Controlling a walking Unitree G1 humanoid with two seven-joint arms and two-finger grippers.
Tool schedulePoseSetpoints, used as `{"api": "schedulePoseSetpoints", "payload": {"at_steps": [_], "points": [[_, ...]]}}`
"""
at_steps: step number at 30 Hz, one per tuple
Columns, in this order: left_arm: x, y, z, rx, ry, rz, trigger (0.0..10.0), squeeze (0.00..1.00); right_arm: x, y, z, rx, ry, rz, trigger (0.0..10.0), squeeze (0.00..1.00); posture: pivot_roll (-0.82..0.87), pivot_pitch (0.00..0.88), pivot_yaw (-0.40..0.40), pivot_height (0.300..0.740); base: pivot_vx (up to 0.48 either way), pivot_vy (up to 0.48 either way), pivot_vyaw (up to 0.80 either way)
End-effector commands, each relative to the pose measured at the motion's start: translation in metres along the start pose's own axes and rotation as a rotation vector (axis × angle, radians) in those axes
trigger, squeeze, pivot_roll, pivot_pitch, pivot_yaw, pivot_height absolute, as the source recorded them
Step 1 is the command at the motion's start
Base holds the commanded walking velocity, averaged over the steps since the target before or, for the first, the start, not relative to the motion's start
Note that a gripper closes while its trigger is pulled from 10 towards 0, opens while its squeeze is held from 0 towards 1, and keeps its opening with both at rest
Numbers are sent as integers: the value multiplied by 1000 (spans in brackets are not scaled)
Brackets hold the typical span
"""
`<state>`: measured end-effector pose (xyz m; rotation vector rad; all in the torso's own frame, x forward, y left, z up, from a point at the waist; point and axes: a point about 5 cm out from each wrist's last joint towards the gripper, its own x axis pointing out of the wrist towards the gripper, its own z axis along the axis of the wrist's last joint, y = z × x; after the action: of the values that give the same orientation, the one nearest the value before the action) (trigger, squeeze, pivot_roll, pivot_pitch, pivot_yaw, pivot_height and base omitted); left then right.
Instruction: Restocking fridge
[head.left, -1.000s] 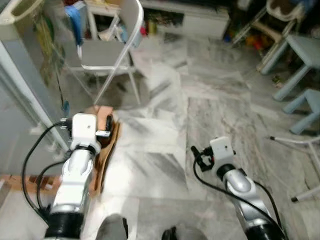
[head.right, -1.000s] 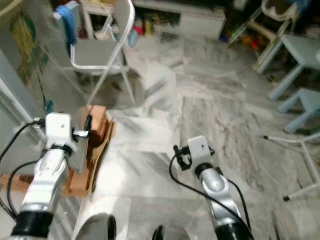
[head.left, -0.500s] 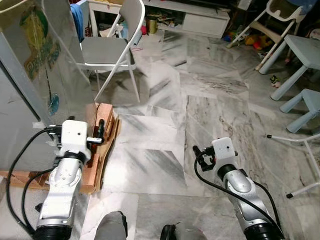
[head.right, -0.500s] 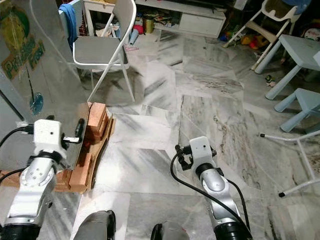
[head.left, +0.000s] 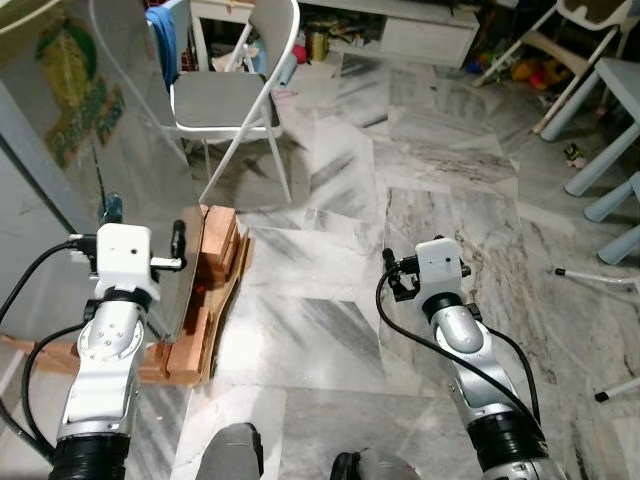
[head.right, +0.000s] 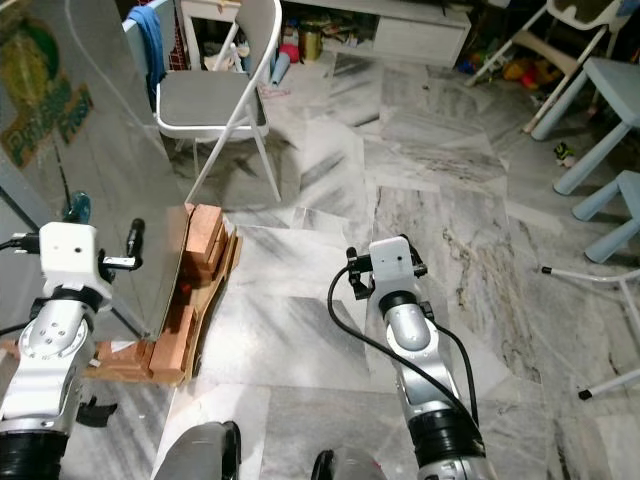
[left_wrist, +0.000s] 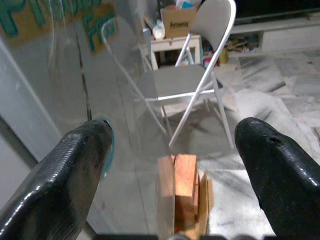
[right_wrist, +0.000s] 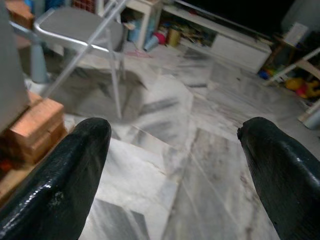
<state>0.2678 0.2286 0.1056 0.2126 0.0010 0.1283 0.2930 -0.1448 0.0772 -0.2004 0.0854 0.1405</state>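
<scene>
The fridge stands at my left, a grey glossy side with a green sticker on it. Its base rests on stacked wooden blocks. My left arm is held up close to the fridge side. In the left wrist view the left gripper is open, with nothing between its fingers, and faces the fridge edge and blocks. My right arm is raised over the marble floor. The right gripper is open and holds nothing.
A white folding chair stands beyond the blocks, with a blue cloth behind it. A low white cabinet with clutter runs along the back. Light blue child furniture and a thin white stand leg are at right. Open marble floor lies ahead.
The whole view has shifted and lost its blur as the camera moved. Both arms stay raised with open fingers; the right wrist sits slightly higher in the picture.
</scene>
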Motion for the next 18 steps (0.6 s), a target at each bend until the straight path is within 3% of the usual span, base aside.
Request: {"api": "schedulePoseSetpoints", "payload": {"at_steps": [1,4,10,13,18], "points": [[-6,0,-6,-7,14,-7,10000,0,-2,-4,1,73,6,-12,10000,0,106,43,-54,740,0,300,0],[-8,-4,-8,-7,23,-26,10000,0,-7,-4,3,183,-27,-6,10000,0,115,62,-52,740,0,480,0],[-22,-13,-14,-28,45,-68,10000,0,-22,-3,-6,191,-22,-57,10000,0,102,82,-66,740,0,480,0],[-32,-20,-19,-49,64,-88,10000,0,-34,-10,-13,212,9,-80,10000,0,90,86,-75,740,0,480,0],[-32,-24,-20,-50,54,-87,10000,0,-34,-15,-14,215,15,-96,10000,0,83,83,-83,740,0,480,0]]}}
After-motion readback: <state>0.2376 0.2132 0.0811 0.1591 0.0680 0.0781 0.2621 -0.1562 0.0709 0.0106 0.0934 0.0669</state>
